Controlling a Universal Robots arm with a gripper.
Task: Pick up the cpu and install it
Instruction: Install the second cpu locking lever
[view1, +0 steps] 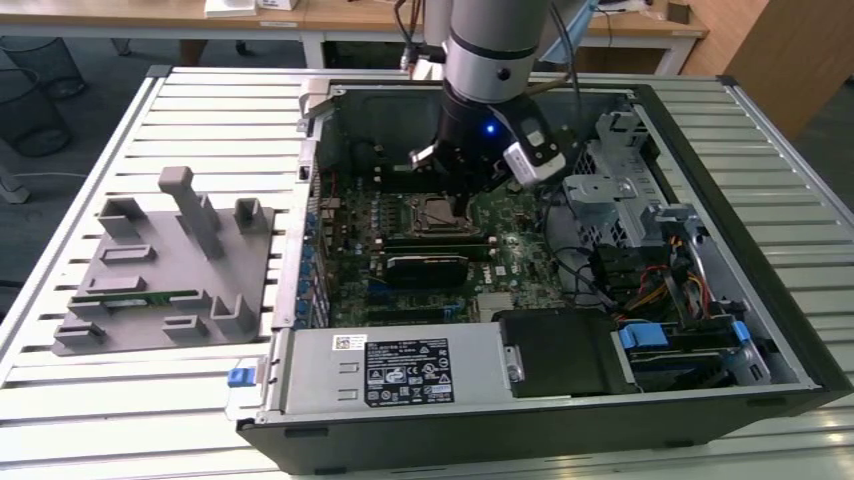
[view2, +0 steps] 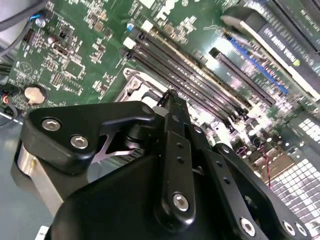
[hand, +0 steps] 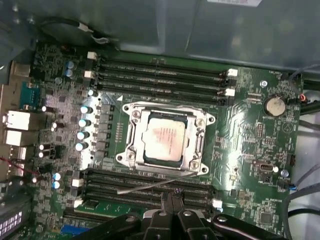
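The cpu (hand: 163, 139), a square chip with a silver top, lies inside the metal frame of the motherboard socket (hand: 200, 145), lined up with the frame. In the exterior view the socket (view1: 438, 212) sits mid-board, and my gripper (view1: 458, 188) hangs just above its right side inside the open computer case. My gripper's black fingers (hand: 167, 200) are pressed together with nothing between them, standing over the memory slots beside the socket. The second wrist view has the gripper (view2: 169, 97) shut, tips close over the socket's corner (view2: 137, 85).
Empty memory slots (hand: 160, 75) flank the socket on both sides, and a thin wire lever (hand: 150, 184) lies across one bank. A grey fixture (view1: 167, 265) with a green memory stick (view1: 134, 297) sits outside the case at the exterior view's left. The power supply (view1: 387, 370) and drive cage (view1: 627, 190) crowd the case.
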